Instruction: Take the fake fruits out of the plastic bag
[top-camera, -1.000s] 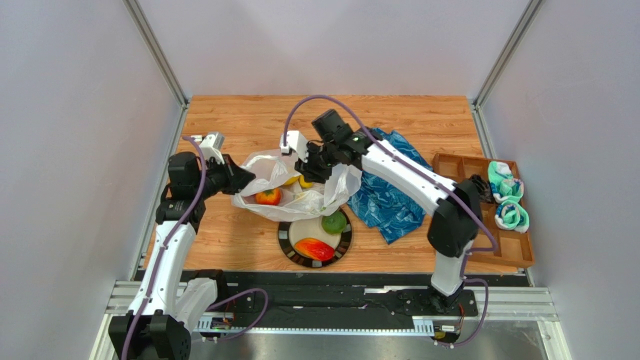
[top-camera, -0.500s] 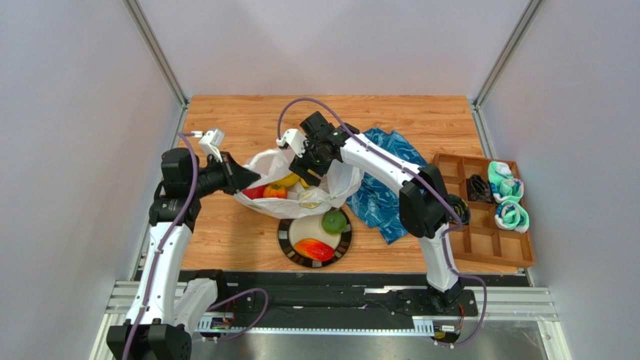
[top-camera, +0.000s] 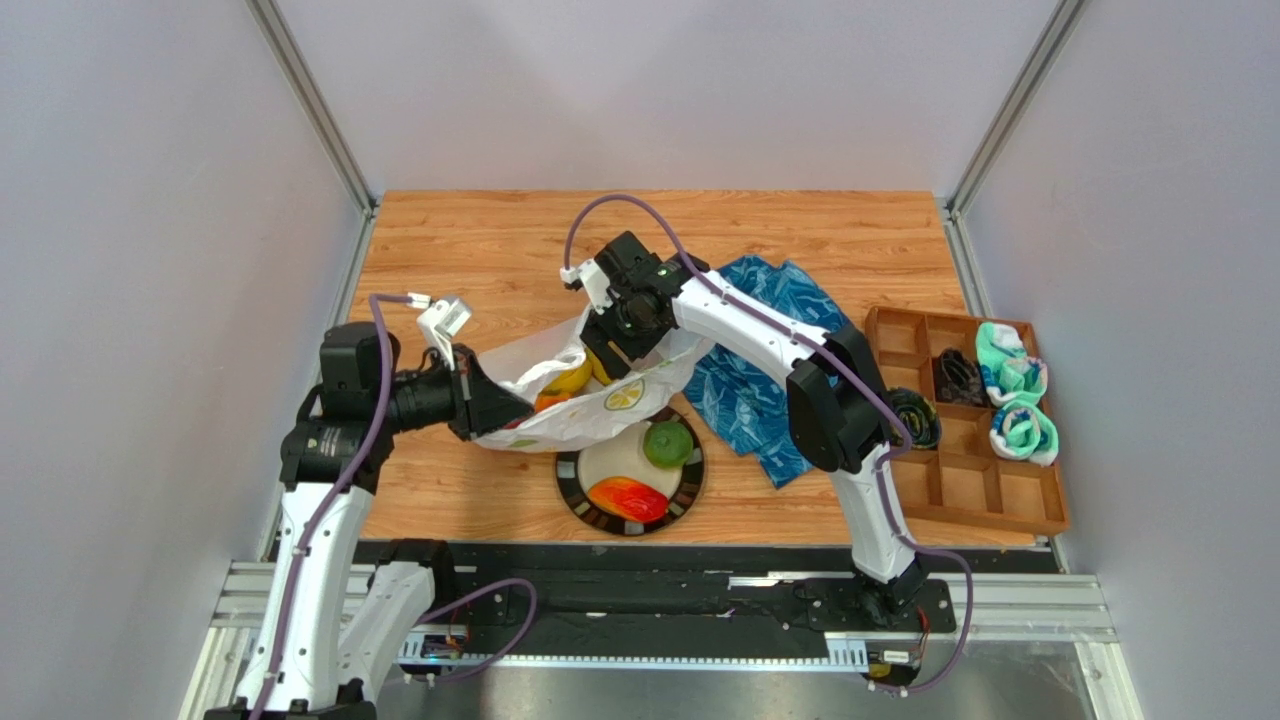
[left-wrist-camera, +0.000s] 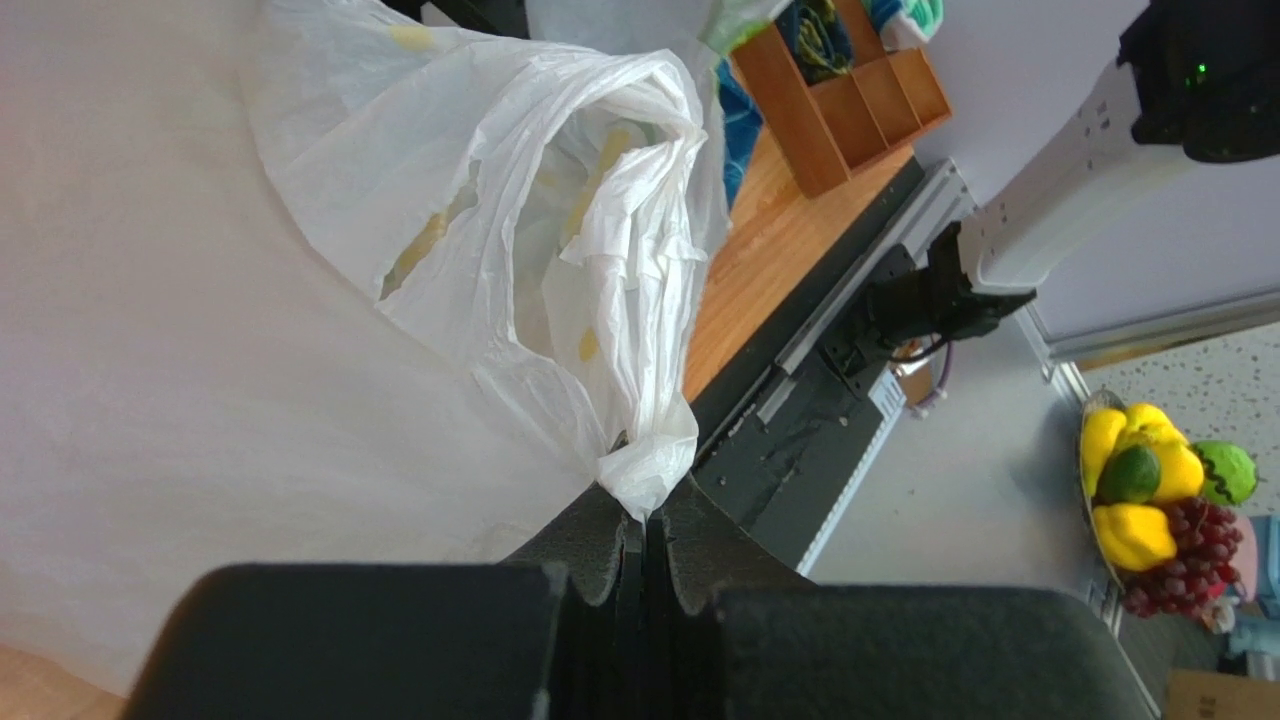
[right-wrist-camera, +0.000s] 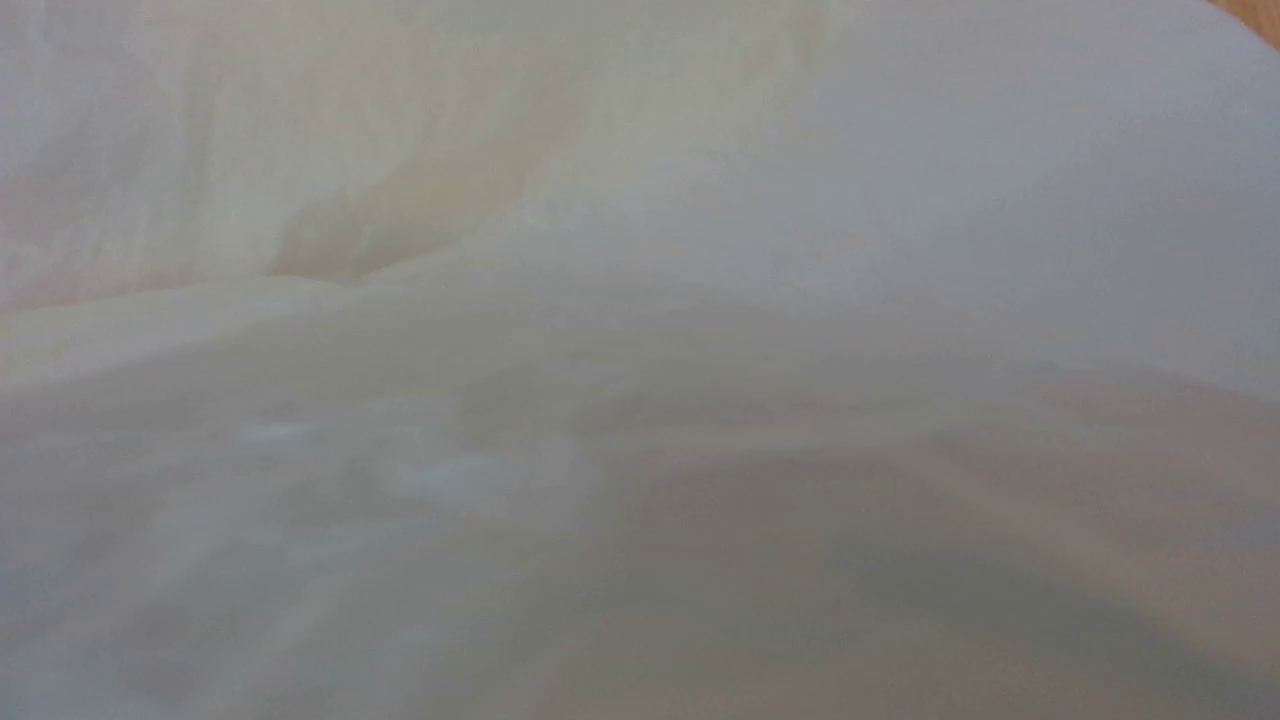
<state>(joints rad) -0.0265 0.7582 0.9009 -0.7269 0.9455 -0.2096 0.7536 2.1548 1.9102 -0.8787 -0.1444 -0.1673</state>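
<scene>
Plastic bag (top-camera: 594, 413) higher, tauter (crinkly, translucent)

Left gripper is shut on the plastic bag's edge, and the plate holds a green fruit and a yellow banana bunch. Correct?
One detail is off. The left gripper is shut on the plastic bag, and the plate does hold a green fruit. The second item is a red-orange mango-shaped fruit, not a banana bunch. The top external view shows this.

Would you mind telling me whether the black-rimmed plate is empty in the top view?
No, a green fruit and a red-orange mango-shaped fruit lie on the plate.
</scene>
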